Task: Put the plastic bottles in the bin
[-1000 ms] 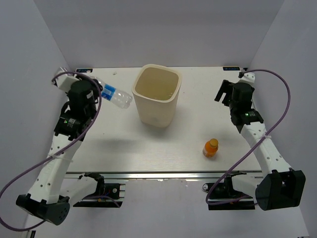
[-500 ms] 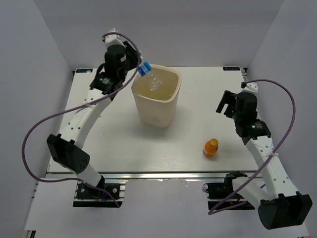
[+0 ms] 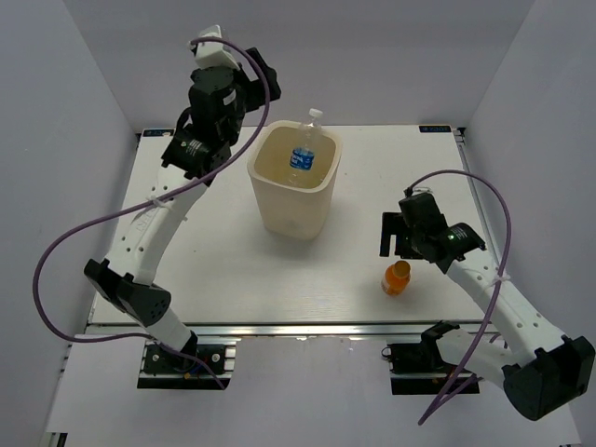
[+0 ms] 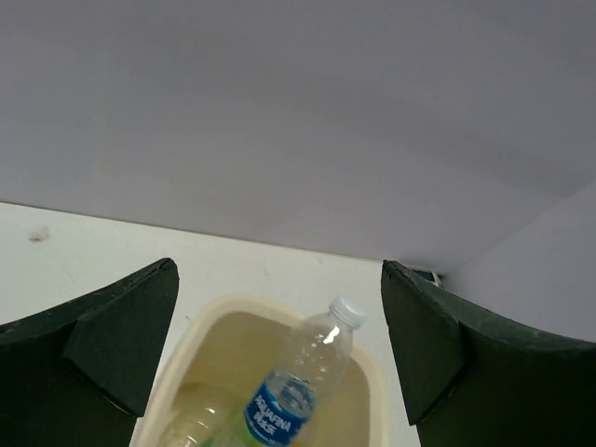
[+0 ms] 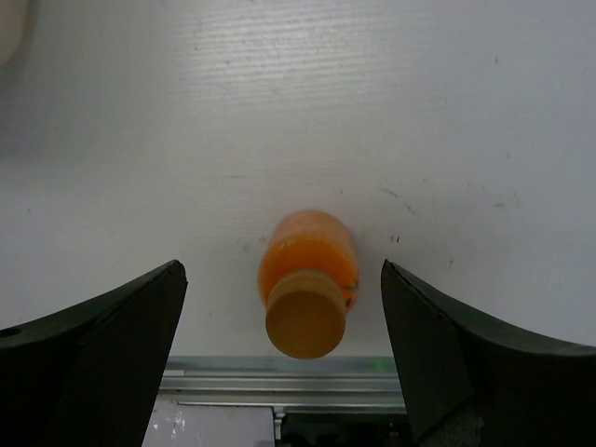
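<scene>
A blue-labelled bottle [image 3: 303, 154] leans inside our bin [image 3: 289, 209] — cap above the rim. The orange bottle [image 3: 398, 277] stands at the bin's four o'clock, under our right end effector [image 5: 281, 268] — spread, like the left end effector [image 4: 279, 270].

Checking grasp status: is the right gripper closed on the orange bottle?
No, the right gripper hangs above the orange bottle with its jaws wide apart, touching nothing.

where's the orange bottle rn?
Top view: the orange bottle stands on the table, front right, right of the bin, just in front of the open right gripper.
</scene>
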Available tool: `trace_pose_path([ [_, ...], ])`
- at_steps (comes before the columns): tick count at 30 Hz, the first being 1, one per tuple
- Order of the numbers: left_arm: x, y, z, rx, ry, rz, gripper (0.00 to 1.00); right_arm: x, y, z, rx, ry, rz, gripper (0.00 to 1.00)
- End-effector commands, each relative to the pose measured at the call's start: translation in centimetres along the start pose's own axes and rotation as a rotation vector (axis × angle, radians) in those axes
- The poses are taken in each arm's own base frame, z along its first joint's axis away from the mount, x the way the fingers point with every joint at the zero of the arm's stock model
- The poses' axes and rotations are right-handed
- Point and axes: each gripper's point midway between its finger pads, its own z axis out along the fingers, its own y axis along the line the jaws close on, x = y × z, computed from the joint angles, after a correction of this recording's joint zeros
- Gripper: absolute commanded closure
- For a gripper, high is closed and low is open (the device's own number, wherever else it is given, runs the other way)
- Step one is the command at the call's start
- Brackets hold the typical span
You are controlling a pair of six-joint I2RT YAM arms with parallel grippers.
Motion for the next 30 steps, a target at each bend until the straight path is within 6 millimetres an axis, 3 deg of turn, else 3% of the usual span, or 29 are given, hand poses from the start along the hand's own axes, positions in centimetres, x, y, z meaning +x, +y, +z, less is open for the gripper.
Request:
trace_pose_path([
  [1, -3.3, 4.0, -2.0, -0.193, -0.072, 0.082, 0.02, 2.0, -0.7, -0.5, 0.054, 0.081, 0.051, 0.11],
  [2, -3.3, 5.1, -2.3, -0.225, -0.08, 0.095, 0.02, 2.7, -0.6, -0.1, 0.059, 0.106, 0.055, 0.11],
  [3, -4.7, 5.7, -3.2, -0.246, -0.113, 0.084, 0.02, 3.8, -1.1, 0.7, 0.083, 0.131, 0.056, 0.11],
  [4, -2.5, 8.8, -3.3, -0.315, -0.105, 0.095, 0.02, 4.1, -1.3, 1.2, 0.1, 0.134, 0.061, 0.11],
  [6, -1.4, 11.7, -3.7, -0.347, -0.093, 0.038, 0.02, 5.7, -1.3, 2.2, 0.123, 0.21, 0.063, 0.11],
  [7, -2.7, 15.1, -4.6, -0.396, -0.12, -0.002, 0.02, 6.2, -0.9, 2.5, 0.107, 0.237, 0.064, 0.11],
  [8, 0.6, 17.5, -4.5, -0.421, -0.058, -0.049, 0.02, 6.7, -0.7, 3.0, 0.111, 0.256, 0.076, 0.11],
  [9, 0.9, 20.5, -5.0, -0.486, -0.068, -0.071, 0.02, 7.6, -0.8, 3.4, 0.12, 0.28, 0.078, 0.11],
  [10, 0.9, 21.3, -6.0, -0.502, -0.096, -0.101, 0.02, 8.0, -0.9, 3.7, 0.125, 0.29, 0.083, 0.11],
  [11, 3.9, 23.5, -6.6, -0.556, -0.048, -0.091, 0.02, 7.9, -0.7, 4.2, 0.117, 0.274, 0.091, 0.11],
  [15, 7.5, 26.0, -8.2, -0.588, -0.012, -0.109, 0.02, 7.8, -0.1, 5.4, 0.086, 0.242, 0.107, 0.17],
  [17, 8.7, 26.7, -8.6, -0.602, 0.006, -0.11, 0.02, 7.6, 0.3, 5.6, 0.069, 0.232, 0.114, 0.25],
  [18, 9.0, 27.1, -8.8, -0.615, 0.014, -0.108, 0.02, 7.7, 0.2, 5.5, 0.071, 0.234, 0.107, 0.29],
  [19, 9.3, 27.4, -9.1, -0.629, 0.021, -0.108, 0.02, 7.3, 0.2, 5.3, 0.075, 0.228, 0.108, 0.41],
  [21, 9.4, 28.0, -9.7, -0.663, 0.022, -0.105, 0.02, 7.1, -0.1, 4.7, 0.091, 0.24, 0.101, 0.42],
  [22, 9.4, 28.1, -9.9, -0.666, 0.022, -0.1, 0.02, 6.5, 0.0, 4.2, 0.083, 0.224, 0.099, 0.73],
  [25, 9.0, 28.2, -10.6, -0.66, -0.001, -0.092, 0.02, 2.3, 1.5, 2.1, 0.002, 0.13, 0.066, 0.8],
  [26, 8.9, 28.2, -10.8, -0.657, -0.009, -0.093, 0.02, -0.9, 2.4, 0.6, -0.04, 0.05, 0.066, 0.8],
  [29, 8.8, 28.3, -11.3, -0.66, -0.015, -0.099, 0.02, -7.9, 3.1, -3.1, -0.074, -0.159, 0.024, 0.8],
  [30, 8.8, 28.5, -11.4, -0.664, -0.017, -0.103, 0.02, -12.4, 3.9, -6.4, -0.121, -0.295, 0.031, 0.8],
])
